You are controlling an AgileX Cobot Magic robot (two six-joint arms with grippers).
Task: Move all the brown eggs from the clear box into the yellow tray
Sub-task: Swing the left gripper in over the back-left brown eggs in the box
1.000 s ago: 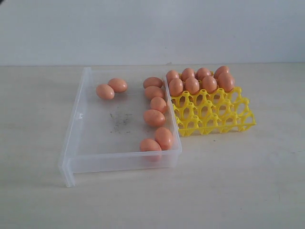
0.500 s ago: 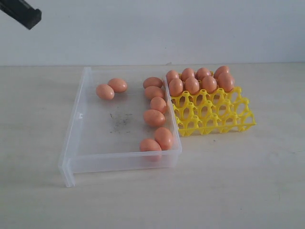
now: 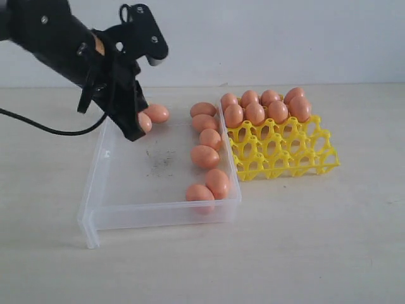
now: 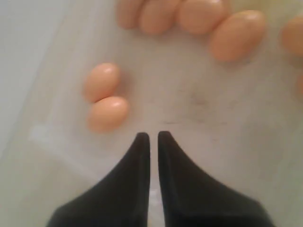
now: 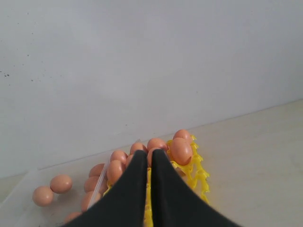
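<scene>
The pale tabletop (image 3: 316,253) bore a shallow rectangular clear box (image 3: 95,190) of transparent plastic, and touching its right wall stood a bright yellow tray (image 3: 285,161) of latticed plastic cups. The black left gripper (image 3: 135,130) hung over the box's far left corner, its fingers pressed together on nothing, just beside a pair of eggs (image 4: 104,97). The right gripper (image 5: 149,155), out of the exterior view, was likewise clenched and empty, held high and well apart from the tray. Of the smooth, oval brown eggs (image 3: 254,113), eight sat in the tray's two far rows, while the near cups stood bare. Eight more lay in the box: the pair by the left gripper and six along the right wall (image 3: 204,156). The job looked about half done.
</scene>
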